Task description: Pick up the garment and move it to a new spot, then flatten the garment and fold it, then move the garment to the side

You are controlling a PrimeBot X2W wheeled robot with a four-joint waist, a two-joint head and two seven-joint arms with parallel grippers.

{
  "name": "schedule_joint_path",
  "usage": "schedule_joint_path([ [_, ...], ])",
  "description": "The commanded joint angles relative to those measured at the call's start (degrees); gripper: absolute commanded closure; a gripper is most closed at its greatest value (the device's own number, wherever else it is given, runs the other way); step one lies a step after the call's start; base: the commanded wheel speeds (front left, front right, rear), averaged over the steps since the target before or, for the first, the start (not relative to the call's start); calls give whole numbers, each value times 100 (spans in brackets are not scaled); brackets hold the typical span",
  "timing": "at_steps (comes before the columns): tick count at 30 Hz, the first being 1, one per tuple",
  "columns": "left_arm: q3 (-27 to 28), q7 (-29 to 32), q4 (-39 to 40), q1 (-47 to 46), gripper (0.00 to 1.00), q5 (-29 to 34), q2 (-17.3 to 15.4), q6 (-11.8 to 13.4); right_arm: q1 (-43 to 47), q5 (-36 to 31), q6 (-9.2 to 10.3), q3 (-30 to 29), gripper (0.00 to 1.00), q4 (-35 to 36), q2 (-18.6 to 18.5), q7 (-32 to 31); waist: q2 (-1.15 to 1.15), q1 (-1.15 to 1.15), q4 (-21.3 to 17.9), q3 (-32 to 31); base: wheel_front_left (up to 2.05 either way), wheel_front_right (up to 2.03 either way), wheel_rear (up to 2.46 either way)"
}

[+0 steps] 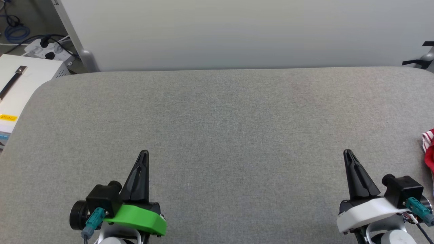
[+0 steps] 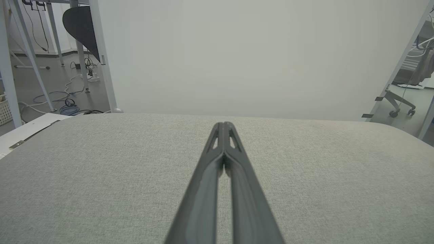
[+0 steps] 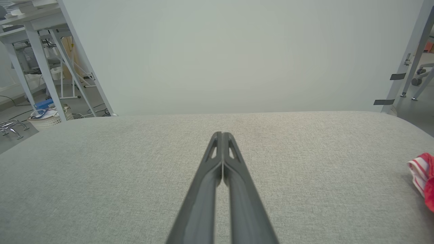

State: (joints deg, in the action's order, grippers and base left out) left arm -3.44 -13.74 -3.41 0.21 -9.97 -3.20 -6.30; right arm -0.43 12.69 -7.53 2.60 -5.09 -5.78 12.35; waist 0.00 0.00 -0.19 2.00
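Left gripper [image 1: 144,155] and right gripper [image 1: 348,153] were at the near side of the surface [image 1: 217,118], fingers pressed together, empty. Garment [image 1: 429,149] lay at the surface's right edge, apart from the right gripper.

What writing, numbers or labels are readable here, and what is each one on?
No text here can be read.
Yellow sticker on the white box: dark print, too small to read.
Garment: red cloth with red and white stripes at the head view's right edge; no letters or numbers on the part in view.
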Motion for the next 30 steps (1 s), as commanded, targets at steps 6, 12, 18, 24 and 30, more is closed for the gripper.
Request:
schedule_joint_path([
  [6,34,92,36,-3,100,98,4,68,5,-109,1,-28,100,54,28,-82,0,0,1,-11,0,0,0],
  [12,53,171,55,-4,100,153,6,103,8,-181,1,-43,100,82,44,-153,0,0,2,-23,0,0,0],
  [18,70,240,71,-5,100,202,7,133,10,-243,1,-55,100,106,58,-215,0,0,3,-33,0,0,0],
  [24,86,309,88,-6,100,250,9,163,12,-305,1,-67,100,131,72,-277,0,0,4,-43,0,0,0],
  [30,109,403,110,-7,100,316,11,204,14,-391,1,-85,100,164,92,-362,0,0,6,-57,0,0,0],
])
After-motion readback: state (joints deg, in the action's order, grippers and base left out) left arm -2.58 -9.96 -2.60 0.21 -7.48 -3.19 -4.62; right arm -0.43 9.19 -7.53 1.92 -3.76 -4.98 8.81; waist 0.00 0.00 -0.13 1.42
